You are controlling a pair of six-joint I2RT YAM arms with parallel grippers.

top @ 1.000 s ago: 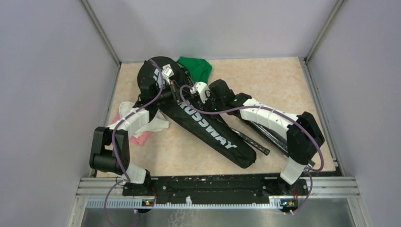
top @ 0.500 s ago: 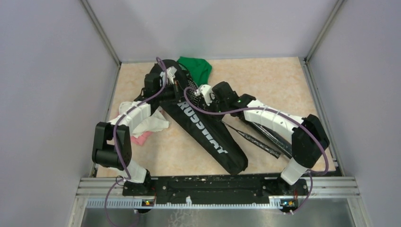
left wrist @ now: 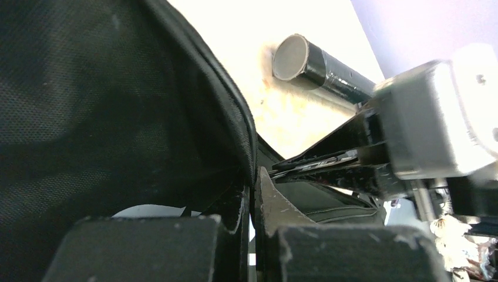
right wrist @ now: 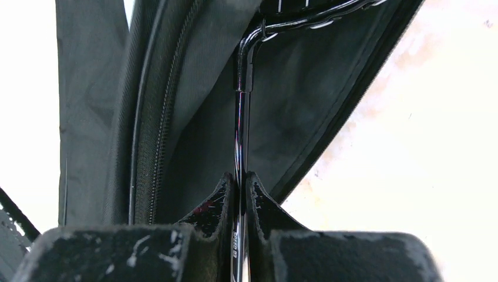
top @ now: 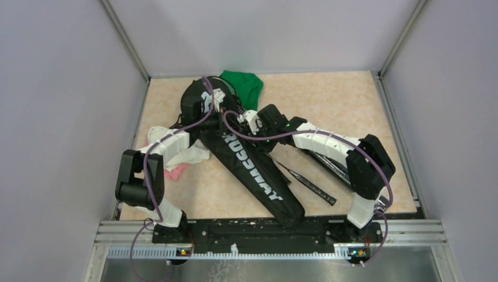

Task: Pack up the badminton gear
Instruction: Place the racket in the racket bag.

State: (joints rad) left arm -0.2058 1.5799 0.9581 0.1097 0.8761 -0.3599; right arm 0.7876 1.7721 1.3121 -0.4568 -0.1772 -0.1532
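Packing step: you are feeding a racket [right wrist: 239,117] head-first into the racket bag [top: 258,170]. I judge this the insertion stage, with the frame's throat at the opening and the shaft outside.
Left jaws: the left gripper [left wrist: 253,183] is pinched tight on the bag's edge at its wide end, holding the flap open for you.
Right jaws: the right gripper [right wrist: 241,183] is clamped narrow on the racket's thin shaft, just below the throat.
Bag position: it lies diagonally on the table [top: 352,106], wide end at the far left beside the green cloth [top: 244,85], narrow end toward the arm bases. The zip [right wrist: 150,117] runs open along the side that the right wrist view shows.
Tube: the tube [left wrist: 311,61] lies on the table near the bag's opening, its grey end cap facing the left wrist camera, and is not packed.
Other gear: you cannot pick out a second racket with certainty under the right arm. Something white and feathery at the lower right edge of the left wrist view may be shuttlecocks, but it is too blurred to say.
Progress: early to middle by my reading, with one racket partly in and the tube outside.
Next move: keep the flap lifted, bring the shaft into line with the bag's length, and slide the frame fully inside.
Watch for: the frame or strings catching on the zip.
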